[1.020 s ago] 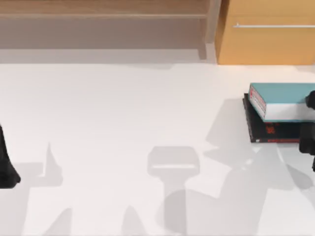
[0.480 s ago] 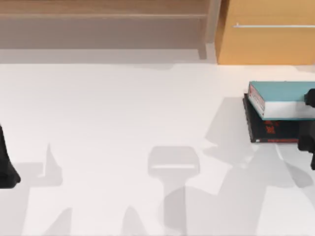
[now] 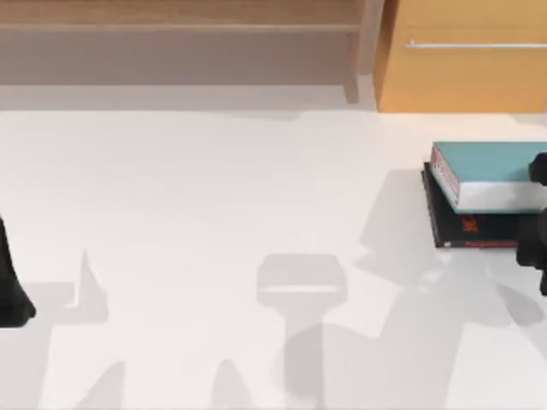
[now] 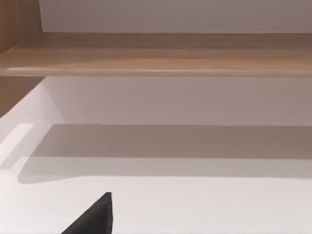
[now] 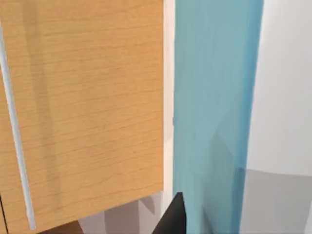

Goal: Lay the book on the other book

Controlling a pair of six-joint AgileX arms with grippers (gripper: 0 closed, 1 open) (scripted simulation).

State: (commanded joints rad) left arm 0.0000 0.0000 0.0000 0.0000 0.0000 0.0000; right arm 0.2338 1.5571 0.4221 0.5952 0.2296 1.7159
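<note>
The book (image 3: 487, 171) is settling lower onto the other book (image 3: 466, 229) (edges not flush); right gripper (image 3: 540, 213) grip state unclear, release is nearing

1. you have a white table (image 3: 214, 196) under everything, with soft grey shadows across its near half.
2. at its right side the black book (image 3: 466, 229) lies flat, directly on the table, red lettering on its cover and a red strip along its near edge.
3. the teal book (image 3: 487, 175) lies on top of the black book, covering its far part, spine toward the left.
4. along the table's far edge you see a wooden shelf (image 3: 179, 30) and, right of it, a wooden cabinet (image 3: 461, 73).
</note>
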